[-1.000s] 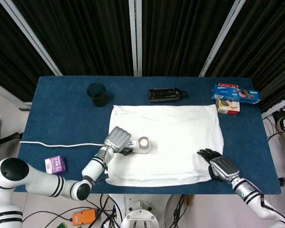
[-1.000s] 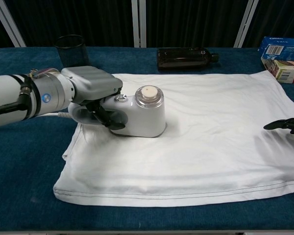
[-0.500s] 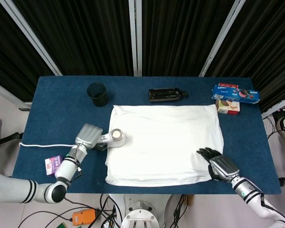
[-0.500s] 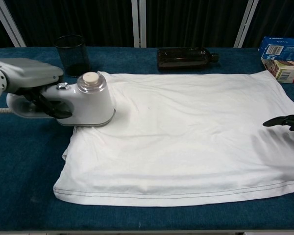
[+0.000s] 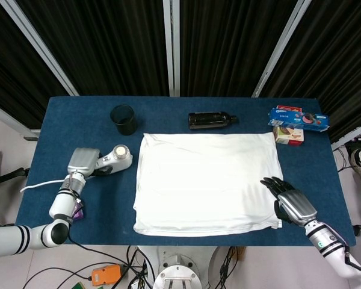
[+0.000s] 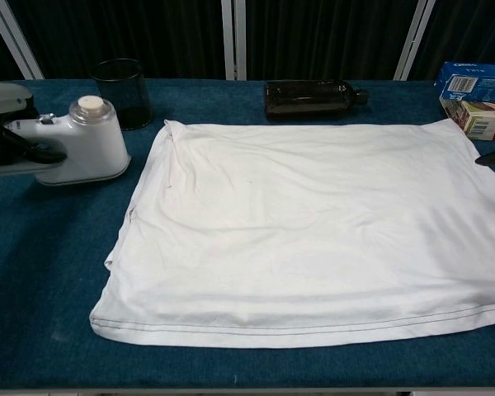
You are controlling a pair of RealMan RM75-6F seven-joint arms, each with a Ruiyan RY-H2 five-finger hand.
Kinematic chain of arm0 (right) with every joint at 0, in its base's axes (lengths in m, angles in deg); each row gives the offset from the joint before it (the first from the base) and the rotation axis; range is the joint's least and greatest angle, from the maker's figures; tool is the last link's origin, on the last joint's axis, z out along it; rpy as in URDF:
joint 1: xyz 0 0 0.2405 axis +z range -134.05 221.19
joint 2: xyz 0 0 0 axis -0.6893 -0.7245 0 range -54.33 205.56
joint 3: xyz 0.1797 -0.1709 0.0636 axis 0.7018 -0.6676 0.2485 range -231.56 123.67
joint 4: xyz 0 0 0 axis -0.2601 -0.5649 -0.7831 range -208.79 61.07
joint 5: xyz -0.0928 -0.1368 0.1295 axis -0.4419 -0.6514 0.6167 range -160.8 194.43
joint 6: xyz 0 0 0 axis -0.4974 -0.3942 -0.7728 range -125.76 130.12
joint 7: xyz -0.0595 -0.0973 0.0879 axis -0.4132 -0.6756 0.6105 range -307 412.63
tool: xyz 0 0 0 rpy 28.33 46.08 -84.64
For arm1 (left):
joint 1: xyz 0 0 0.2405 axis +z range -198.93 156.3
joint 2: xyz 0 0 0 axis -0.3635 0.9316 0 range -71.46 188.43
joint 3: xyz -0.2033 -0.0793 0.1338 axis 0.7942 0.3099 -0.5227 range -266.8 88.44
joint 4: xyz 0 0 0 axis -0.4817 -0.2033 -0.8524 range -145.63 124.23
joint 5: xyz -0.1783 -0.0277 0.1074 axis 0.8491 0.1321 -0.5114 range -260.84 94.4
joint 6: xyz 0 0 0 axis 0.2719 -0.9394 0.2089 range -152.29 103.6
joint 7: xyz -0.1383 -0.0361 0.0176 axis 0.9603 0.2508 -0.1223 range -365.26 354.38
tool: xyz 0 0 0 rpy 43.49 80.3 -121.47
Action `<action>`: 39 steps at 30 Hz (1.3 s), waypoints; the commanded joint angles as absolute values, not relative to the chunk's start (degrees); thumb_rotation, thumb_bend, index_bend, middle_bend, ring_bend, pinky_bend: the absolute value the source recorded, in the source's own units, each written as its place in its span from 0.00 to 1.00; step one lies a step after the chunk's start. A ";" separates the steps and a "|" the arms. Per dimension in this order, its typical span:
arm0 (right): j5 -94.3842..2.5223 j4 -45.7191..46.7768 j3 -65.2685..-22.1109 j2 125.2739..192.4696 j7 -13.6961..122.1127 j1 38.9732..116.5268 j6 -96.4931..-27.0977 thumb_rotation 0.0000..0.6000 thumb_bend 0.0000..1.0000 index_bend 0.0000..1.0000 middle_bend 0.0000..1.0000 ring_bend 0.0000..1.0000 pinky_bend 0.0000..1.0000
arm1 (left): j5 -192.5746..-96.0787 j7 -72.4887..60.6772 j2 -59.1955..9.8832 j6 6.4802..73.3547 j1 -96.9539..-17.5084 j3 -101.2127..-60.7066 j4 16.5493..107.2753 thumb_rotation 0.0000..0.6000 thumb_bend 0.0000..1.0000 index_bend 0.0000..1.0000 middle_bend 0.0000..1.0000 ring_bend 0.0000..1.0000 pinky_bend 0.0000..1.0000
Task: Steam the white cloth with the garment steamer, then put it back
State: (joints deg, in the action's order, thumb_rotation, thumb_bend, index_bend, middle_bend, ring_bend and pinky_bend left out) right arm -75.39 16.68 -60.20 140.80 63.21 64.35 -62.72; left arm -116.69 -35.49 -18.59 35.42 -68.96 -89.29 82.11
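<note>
Blue table (image 5: 78, 114), white cloth (image 5: 207, 180) spread flat across its middle. Dark bottle (image 5: 210, 120) lying on its side just beyond the cloth's far edge; contents cannot be told. Blue biscuit box (image 5: 299, 117) at far right, a smaller box (image 5: 288, 135) just in front of it; both closed. Black cup (image 5: 123, 118) upright at far left; inside too dark to read.

Garment steamer (image 6: 81, 148) held low over bare table just left of the cloth, apart from it. Left hand (image 5: 83, 162) wrapped around the steamer's handle. Right hand (image 5: 292, 201) at the cloth's near right corner, fingers spread, holding nothing.

Head view only: white cord (image 5: 39, 183) trailing left from the steamer, purple packet (image 5: 77, 211) near the left forearm, whole right hand. Chest view: only a dark fingertip at the right edge; steamer's round cap seen from the side.
</note>
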 commanded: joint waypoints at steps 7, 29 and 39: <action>-75.14 17.14 -59.23 138.94 64.35 63.31 -65.10 1.00 1.00 0.11 0.12 0.06 0.18 | -115.79 -35.94 -18.14 36.08 -66.47 -88.67 82.47 0.61 0.14 0.23 0.28 0.27 0.49; -69.39 17.69 -54.19 129.26 71.78 55.61 -78.51 1.00 0.00 0.00 0.02 0.00 0.01 | -152.18 -2.59 -3.42 67.23 -37.09 -92.74 87.06 0.84 0.00 0.00 0.00 0.00 0.00; -70.59 17.56 -54.49 130.48 70.64 50.67 -84.33 1.00 0.00 0.00 0.00 0.00 0.00 | -159.80 -2.16 -5.33 76.08 -24.83 -97.28 83.46 0.83 0.00 0.01 0.00 0.00 0.00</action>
